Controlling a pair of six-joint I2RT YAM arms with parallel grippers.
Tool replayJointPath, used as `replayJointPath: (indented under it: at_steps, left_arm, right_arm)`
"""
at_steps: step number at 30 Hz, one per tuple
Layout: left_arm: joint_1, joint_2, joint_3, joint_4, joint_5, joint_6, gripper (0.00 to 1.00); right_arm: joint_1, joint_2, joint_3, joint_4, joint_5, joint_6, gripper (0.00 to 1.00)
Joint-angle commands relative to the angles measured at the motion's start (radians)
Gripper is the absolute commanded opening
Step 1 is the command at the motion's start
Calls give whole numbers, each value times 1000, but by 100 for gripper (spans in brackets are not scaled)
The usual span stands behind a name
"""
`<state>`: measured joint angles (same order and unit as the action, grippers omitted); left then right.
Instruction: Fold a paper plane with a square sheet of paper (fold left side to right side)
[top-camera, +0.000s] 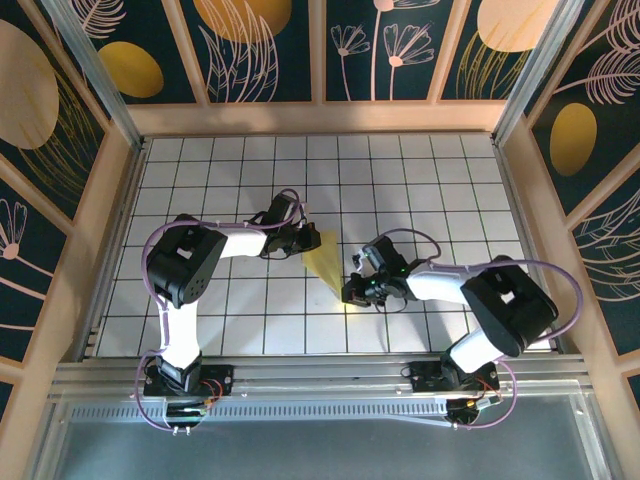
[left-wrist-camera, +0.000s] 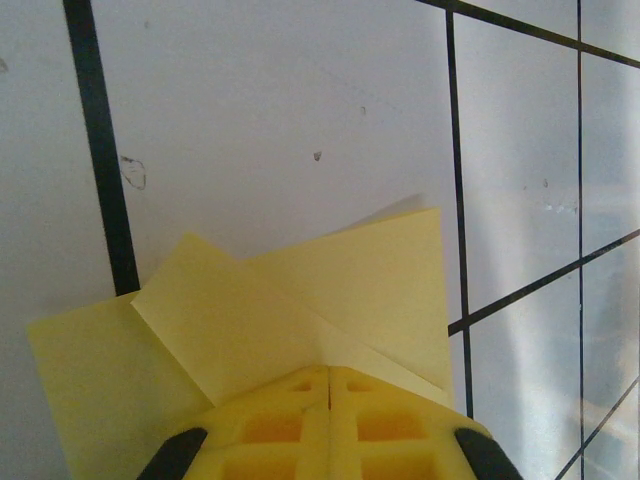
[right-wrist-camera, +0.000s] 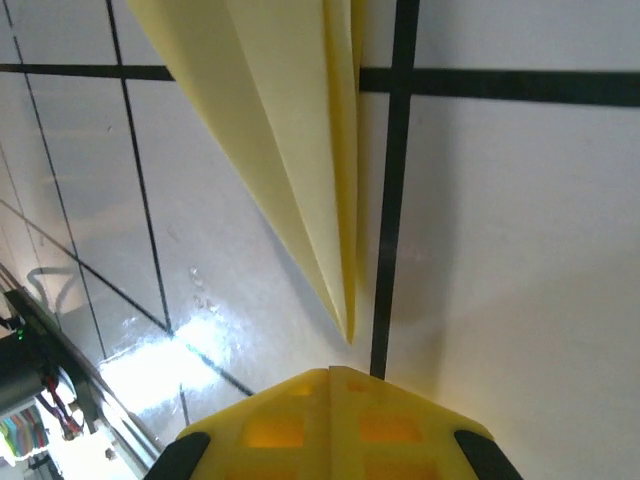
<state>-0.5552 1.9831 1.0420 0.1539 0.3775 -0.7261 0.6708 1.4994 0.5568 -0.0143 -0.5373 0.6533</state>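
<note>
Where the two arms meet on the gridded bench (top-camera: 420, 180), the paper plane (top-camera: 325, 265) lies flat: plain yellow, a slim dart with layered creased flaps at its wide tail (left-wrist-camera: 300, 310) and a sharp nose (right-wrist-camera: 290, 150). The left hand (top-camera: 312, 240), jaws together, sits over the tail's edge (left-wrist-camera: 329, 372). The right hand (top-camera: 352, 290), also closed and holding nothing, hovers just short of the nose (right-wrist-camera: 329, 372).

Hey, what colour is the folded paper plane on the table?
Plain pale yellow; the paper plane shows best in the right wrist view.
</note>
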Motion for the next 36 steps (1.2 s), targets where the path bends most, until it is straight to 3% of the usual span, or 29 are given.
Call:
replayJointPath:
  at_steps: [1, 7, 12, 22, 36]
  left_arm:
    - [8, 6, -5, -61, -35, 13, 0]
    - [9, -76, 45, -45, 12, 6, 11]
    - [37, -191, 27, -41, -26, -11, 29]
    - [88, -421, -181, -23, -140, -30, 39]
    - [90, -450, -221, -40, -177, -28, 41]
  right_arm:
    - [-44, -85, 22, -96, -32, -58, 8]
    - [-170, -138, 88, -106, 9, -183, 41]
    - [-193, -30, 169, -36, 5, -257, 52]
    - [-154, 234, 304, 60, -88, -281, 47]
    - [-145, 340, 362, 98, -127, -274, 30]
